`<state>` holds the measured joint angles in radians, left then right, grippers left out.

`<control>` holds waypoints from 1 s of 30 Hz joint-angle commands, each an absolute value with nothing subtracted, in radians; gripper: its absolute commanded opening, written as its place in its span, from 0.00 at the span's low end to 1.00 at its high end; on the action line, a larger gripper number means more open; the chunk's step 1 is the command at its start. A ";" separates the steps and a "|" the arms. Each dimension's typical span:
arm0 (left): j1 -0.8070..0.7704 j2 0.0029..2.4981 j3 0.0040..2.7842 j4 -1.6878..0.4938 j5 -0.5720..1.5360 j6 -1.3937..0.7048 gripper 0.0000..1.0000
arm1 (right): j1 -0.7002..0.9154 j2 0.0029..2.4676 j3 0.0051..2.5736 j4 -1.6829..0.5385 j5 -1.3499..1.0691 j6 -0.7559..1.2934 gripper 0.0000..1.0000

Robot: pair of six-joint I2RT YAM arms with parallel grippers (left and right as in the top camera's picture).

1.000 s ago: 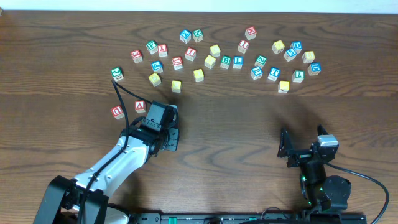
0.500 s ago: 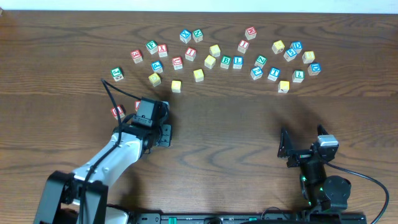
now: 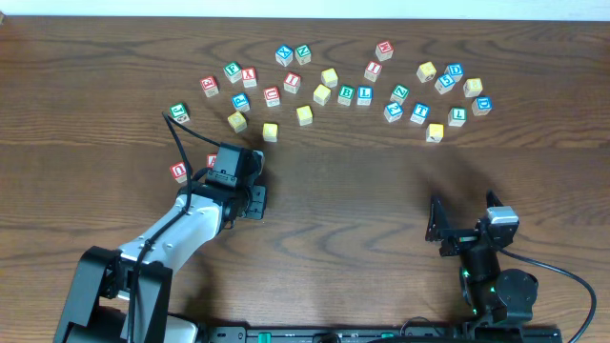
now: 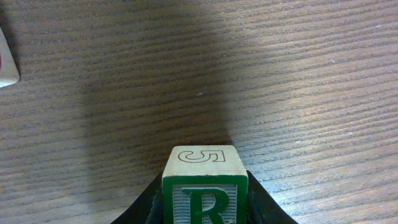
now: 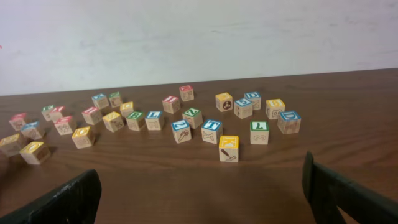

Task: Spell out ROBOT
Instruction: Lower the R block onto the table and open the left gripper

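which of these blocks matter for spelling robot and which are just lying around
For the job:
- green R cube, gripped in the left tool
- green B cube
- blue T cube
- yellow-faced cubes, two needed as the Os

Just lying about:
- red U cube
- blue L cube
- blue D cube

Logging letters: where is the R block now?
The R block is clamped in the left gripper, bottom centre of the left wrist view, at the left of the table near the red U block.
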<state>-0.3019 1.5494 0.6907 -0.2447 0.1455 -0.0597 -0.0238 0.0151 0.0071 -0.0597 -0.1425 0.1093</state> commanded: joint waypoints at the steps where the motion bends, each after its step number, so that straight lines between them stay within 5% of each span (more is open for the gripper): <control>1: -0.298 1.576 0.698 -0.258 0.150 -0.043 0.08 | -0.030 0.011 0.006 -0.062 -0.149 0.099 0.99; 4: -0.298 1.576 0.698 -0.260 0.150 -0.038 0.08 | -0.030 0.011 0.006 -0.062 -0.149 0.099 0.99; 18: -0.298 1.576 0.698 -0.260 0.150 -0.037 0.44 | -0.030 0.011 0.006 -0.062 -0.149 0.099 0.99; 24: -0.298 1.576 0.698 -0.260 0.150 -0.037 0.46 | -0.030 0.011 0.006 -0.062 -0.149 0.099 0.99; 30: -0.298 1.576 0.698 -0.259 0.150 -0.037 0.65 | -0.030 0.011 0.006 -0.062 -0.149 0.099 0.99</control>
